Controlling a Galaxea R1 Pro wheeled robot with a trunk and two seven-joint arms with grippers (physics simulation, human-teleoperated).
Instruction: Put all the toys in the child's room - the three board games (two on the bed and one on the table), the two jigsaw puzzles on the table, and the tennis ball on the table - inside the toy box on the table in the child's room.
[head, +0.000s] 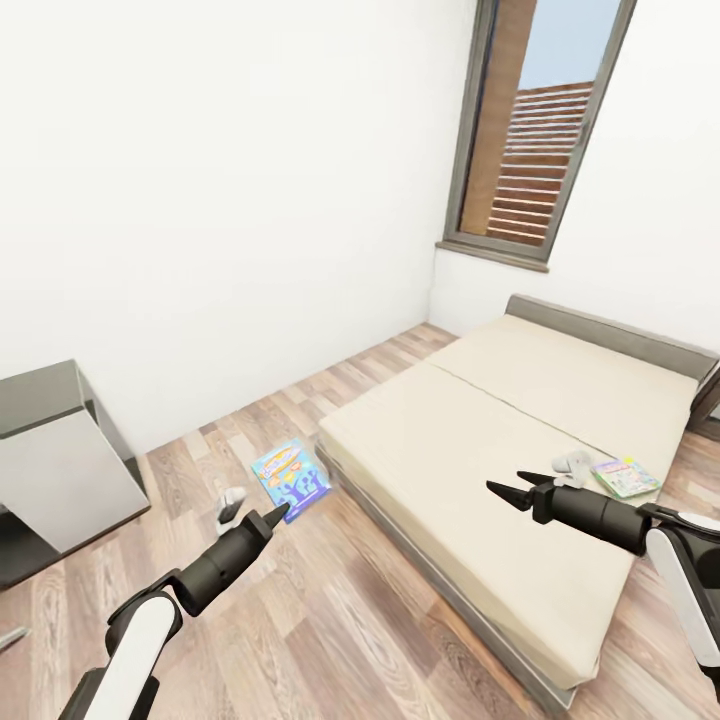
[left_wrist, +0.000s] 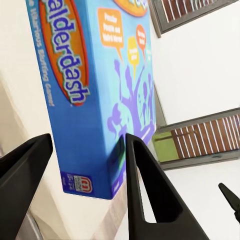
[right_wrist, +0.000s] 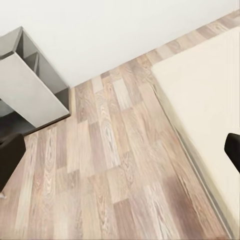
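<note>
Room: white walls, wood-plank floor (head: 300, 620), wide beige bed (head: 520, 440) under tall window.
Left claw (head: 280, 515): my jaws clamp the blue flat cardboard game box (head: 290, 478) at its lower corner, held beside the bed's near corner.
Right claw (head: 510, 487): spread wide, empty, above the mattress.
Second game: green-white flat box (head: 626, 476) lying on the bed's far side.
Handling: probably light, stiff, glossy; I judge a corner hold may let it swing, mid-edge safer.

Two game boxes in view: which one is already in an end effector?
The blue Balderdash box, clamped by the left end effector. The green-edged box lies on the bed, beyond the open, empty right end effector.
</note>
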